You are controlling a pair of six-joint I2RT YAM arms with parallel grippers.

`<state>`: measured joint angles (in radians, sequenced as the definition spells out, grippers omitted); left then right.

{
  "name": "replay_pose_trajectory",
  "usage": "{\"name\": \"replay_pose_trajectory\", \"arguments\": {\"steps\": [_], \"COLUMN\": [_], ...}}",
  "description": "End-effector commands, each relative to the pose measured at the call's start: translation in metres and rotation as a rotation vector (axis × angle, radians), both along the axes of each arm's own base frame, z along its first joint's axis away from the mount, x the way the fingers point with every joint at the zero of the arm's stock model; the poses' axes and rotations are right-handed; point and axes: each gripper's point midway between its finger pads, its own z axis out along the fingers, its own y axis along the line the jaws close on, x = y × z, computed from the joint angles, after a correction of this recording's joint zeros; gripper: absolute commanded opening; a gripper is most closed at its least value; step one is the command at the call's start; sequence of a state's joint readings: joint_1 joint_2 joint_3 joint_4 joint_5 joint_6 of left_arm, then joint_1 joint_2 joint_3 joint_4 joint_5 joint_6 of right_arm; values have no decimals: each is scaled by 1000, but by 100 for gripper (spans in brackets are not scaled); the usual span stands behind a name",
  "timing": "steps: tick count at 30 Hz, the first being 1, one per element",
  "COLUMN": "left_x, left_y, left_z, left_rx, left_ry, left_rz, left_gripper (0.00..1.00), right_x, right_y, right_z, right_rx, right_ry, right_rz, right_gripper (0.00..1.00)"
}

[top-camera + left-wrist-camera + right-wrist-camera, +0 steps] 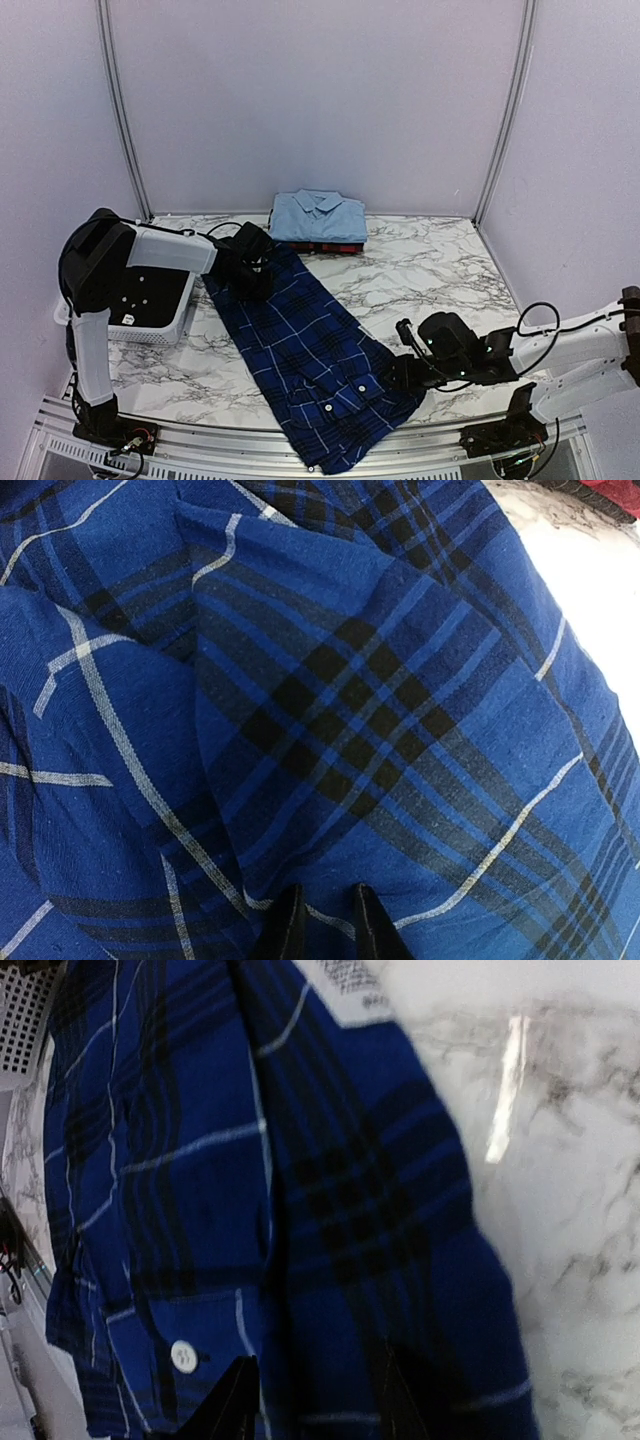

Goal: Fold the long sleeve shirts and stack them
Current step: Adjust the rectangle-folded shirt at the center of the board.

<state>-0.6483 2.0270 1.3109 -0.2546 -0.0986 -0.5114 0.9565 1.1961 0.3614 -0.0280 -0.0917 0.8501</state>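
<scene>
Navy plaid shirt (305,350): long axis far-left to near-right.
Left gripper (250,265): fingers part open at far end.
Right gripper (402,372): fingers apart at near end.

Your top view looks down from high behind the near edge of the table (430,260), taking in its whole surface as far as the back wall (320,100). Your left wrist camera sits very close over the navy plaid shirt (330,730), which fills its frame. Your right wrist camera, equally close, sees shirt and marble table. All three share that shirt.
</scene>
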Motion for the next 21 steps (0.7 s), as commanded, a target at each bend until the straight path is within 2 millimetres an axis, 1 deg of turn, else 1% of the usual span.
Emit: {"name": "replay_pose_trajectory", "arguments": {"steps": [1,2,3,4,6,7,8,9,10,11,13,15,19,21], "left_x": [-31,-33,-33,-34,-39,-43,-48,-56,-67,-77,-101,-127,-180,-202], "left_y": [35,31,26,19,3,-7,-15,-24,-30,-35,-42,-47,-49,-51], "left_z": [-40,-35,-26,-15,12,32,47,57,71,80,89,92,80,73], "left_rx": [166,161,153,139,100,73,48,24,-11,-41,-79,-110,-142,-161], "left_ry": [159,149,133,115,66,33,9,-3,-21,-30,-36,-32,-6,10], "left_rz": [-23,-35,-45,-53,-65,-67,-67,-59,-47,-26,5,33,87,111], "left_gripper": [22,23,24,27,32,35,37,39,41,42,43,43,42,42], "right_x": [-34,-37,-37,-34,-16,-7,3,11,18,25,39,53,73,78], "right_y": [-5,-2,-4,-6,-19,-24,-27,-29,-29,-31,-31,-32,-28,-28], "right_z": [-3,3,6,14,33,45,57,67,74,78,81,82,86,85], "right_rx": [-46,-46,-62,-76,-132,-136,-121,-97,-70,-68,-80,-101,-56,-32], "right_ry": [96,88,80,59,-32,-68,-98,-121,-130,-141,-173,-198,-240,-247], "right_rz": [-16,-3,1,1,-35,-47,-58,-57,-46,-40,-4,19,79,111], "right_gripper": [41,41,41,42,47,49,51,53,55,56,57,59,60,60]}}
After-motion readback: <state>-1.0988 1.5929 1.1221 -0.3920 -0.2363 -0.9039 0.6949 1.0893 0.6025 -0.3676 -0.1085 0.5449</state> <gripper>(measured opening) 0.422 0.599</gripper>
